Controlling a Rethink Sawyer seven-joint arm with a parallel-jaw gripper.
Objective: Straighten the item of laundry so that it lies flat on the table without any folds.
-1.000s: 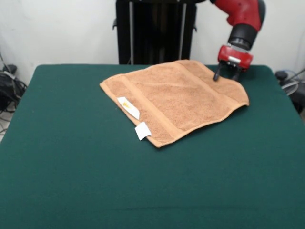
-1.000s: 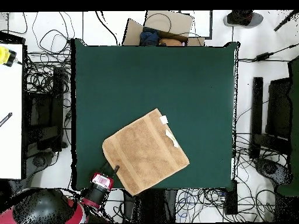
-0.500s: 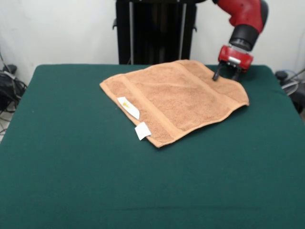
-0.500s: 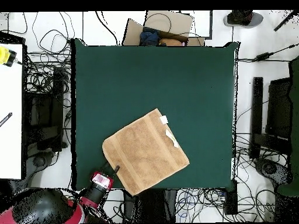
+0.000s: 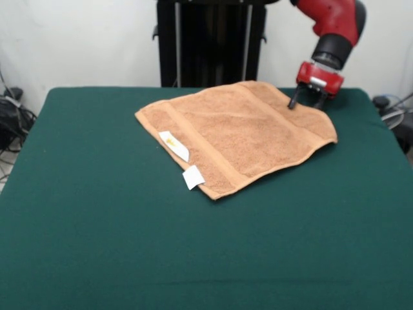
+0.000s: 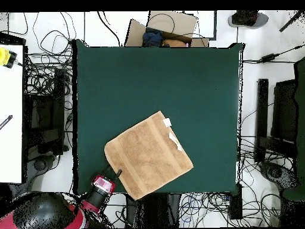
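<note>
Off the counter I see tangled black cables (image 6: 50, 56) strewn over the white floor, a cardboard box (image 6: 170, 27) with dark cloth in it, a white side table (image 6: 11, 113) carrying a yellow object (image 6: 5, 56), and a black rack (image 5: 210, 42).

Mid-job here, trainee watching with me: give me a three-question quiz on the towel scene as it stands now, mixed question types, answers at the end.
1. True or false: the towel lies in the middle of the table.
2. Multiple choice: the gripper is
A. over the white tags
B. at the towel's edge opposite the tagged edge
C. away from the towel, over bare table
3. Fill in: the towel lies spread in a single layer, turned ____ to the table's edges.

Key
1. False: in the overhead view it sits near the table's edge on the robot's side.
2. B
3. diagonally
</note>
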